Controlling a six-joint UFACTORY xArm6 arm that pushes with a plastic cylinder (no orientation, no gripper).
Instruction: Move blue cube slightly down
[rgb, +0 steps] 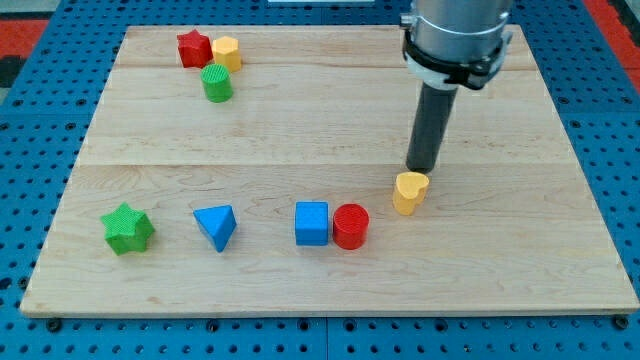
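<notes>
Your tip sits right of centre, just above the yellow heart. The blue cube lies lower left, just beside the red cylinder. You have a bare rod here, no jaws to read.

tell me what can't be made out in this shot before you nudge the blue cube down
- Camera view: my tip sits right behind the yellow heart; whether they touch cannot be told.
- Camera view: the arm is cut off by the top edge.
- Camera view: the blue cube and red cylinder are close together; only a narrow gap shows between them.
- Camera view: the green cylinder partly hides the yellow block.
</notes>
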